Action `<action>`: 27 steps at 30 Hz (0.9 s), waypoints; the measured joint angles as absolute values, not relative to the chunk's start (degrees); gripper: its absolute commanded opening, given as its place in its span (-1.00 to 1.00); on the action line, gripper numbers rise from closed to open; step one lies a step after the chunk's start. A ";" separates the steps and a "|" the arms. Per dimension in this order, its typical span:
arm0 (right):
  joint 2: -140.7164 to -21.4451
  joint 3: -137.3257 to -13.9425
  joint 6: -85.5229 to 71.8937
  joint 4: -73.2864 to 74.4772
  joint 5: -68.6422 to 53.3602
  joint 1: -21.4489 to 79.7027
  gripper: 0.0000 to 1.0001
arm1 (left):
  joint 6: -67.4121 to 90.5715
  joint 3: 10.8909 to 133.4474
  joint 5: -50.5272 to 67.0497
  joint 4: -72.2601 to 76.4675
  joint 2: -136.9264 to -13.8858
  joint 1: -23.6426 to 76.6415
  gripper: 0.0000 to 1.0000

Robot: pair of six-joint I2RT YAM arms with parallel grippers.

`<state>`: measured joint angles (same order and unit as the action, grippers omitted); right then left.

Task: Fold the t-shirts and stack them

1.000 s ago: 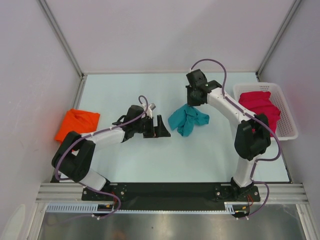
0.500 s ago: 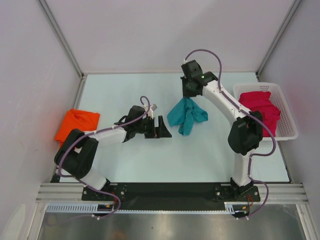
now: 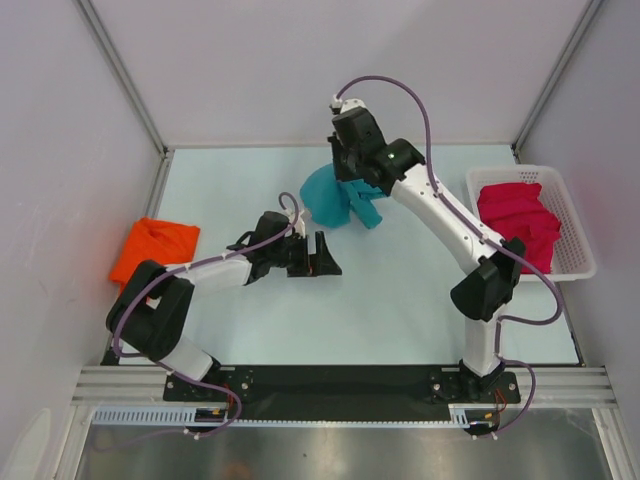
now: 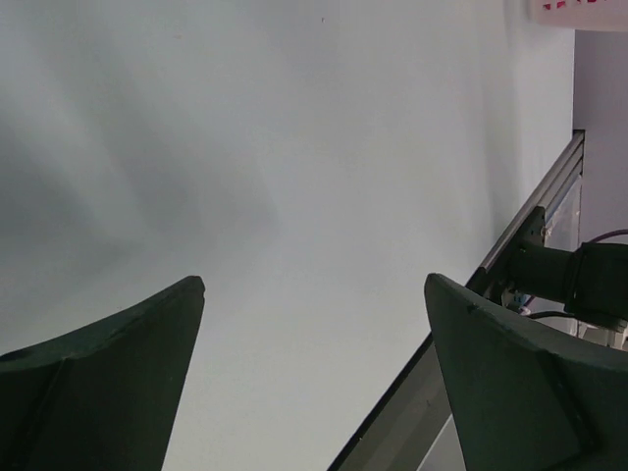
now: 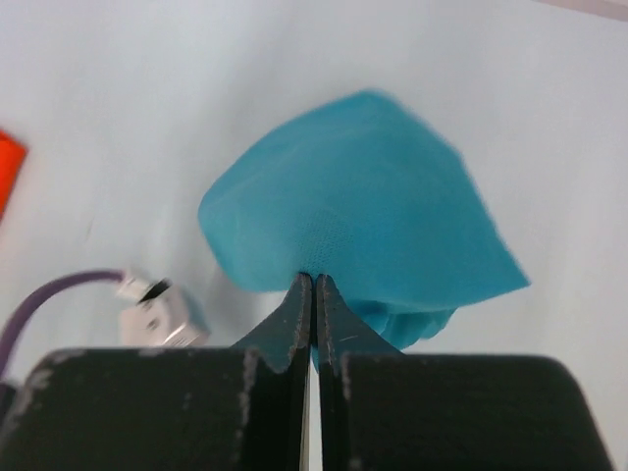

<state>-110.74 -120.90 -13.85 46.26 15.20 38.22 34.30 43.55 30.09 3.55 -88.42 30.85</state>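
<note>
Note that your right gripper (image 5: 312, 282) is clenched on the teal shirt (image 5: 363, 196), hanging bunched above the far middle of the table (image 3: 400, 300), just beyond your left gripper (image 3: 322, 256), whose jaws stand wide and empty

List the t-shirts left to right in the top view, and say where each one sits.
orange t-shirt, lying on the table at its left edge → teal t-shirt, lifted off the table near the middle → magenta t-shirt, inside the white basket at the right edge.
</note>
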 measured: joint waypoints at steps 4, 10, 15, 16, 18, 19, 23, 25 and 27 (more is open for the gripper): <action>-107.72 -123.15 -13.85 49.47 17.28 43.27 -1.00 | 34.35 43.55 28.05 3.09 -87.92 30.87 0.99; -100.53 -126.06 -13.87 50.87 20.14 47.20 -1.00 | 34.48 43.55 25.04 2.87 -85.27 30.87 1.00; -96.88 -122.67 -14.98 49.78 20.95 43.00 -1.00 | 34.52 43.55 24.01 2.79 -84.55 30.87 0.99; -97.06 -120.97 -15.29 49.47 21.15 41.74 -1.00 | 34.52 43.51 23.90 2.72 -84.49 30.87 0.99; -98.83 -116.79 -15.88 48.90 21.37 39.51 -1.00 | 34.52 43.24 23.59 2.66 -84.05 30.87 0.99; -100.44 -114.72 -16.12 48.99 21.34 38.59 -1.00 | 34.52 43.05 23.46 2.61 -83.79 30.87 1.00; -108.66 -107.39 -17.28 49.41 20.58 37.28 -1.00 | 34.52 42.26 22.74 2.37 -82.81 30.89 0.99; -111.83 -104.03 -17.87 49.71 19.97 37.41 -1.00 | 34.52 42.00 22.63 2.37 -82.70 30.89 0.99; -113.06 -102.08 -18.24 50.35 19.40 37.65 -1.00 | 34.52 41.93 22.63 2.31 -82.70 30.89 0.99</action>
